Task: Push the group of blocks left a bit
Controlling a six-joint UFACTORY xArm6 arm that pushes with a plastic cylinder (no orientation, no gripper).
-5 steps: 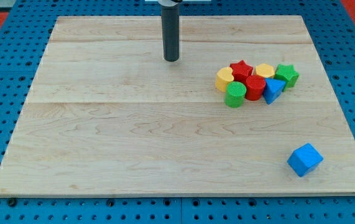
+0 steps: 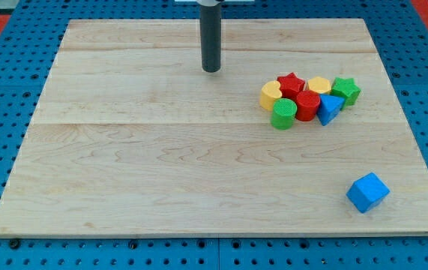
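We have our tip (image 2: 211,70) in the upper middle of the frame, resting on the bench (image 2: 124,165), well apart from the blocks and to their upper left. There is no hand on this arm, only the bare rod, so nothing is open, closed or held.

The group sits in the upper right of the frame. Going left to right: a yellow heart-shaped block (image 2: 270,94), a green cylinder (image 2: 283,114) just below it, a red star (image 2: 291,83), a red block (image 2: 307,105) in the middle, a yellow block (image 2: 318,85), a blue wedge-like block (image 2: 329,109) and a green star (image 2: 345,91). They are packed close, most of them touching. A blue cube (image 2: 367,192) lies alone at the lower right.

We judge the push not yet begun: our tip is on the wrong side, and must get round to the group's right edge first.

The cluster's long axis runs left to right across the frame, slightly wider than it is deep; it points no particular way.
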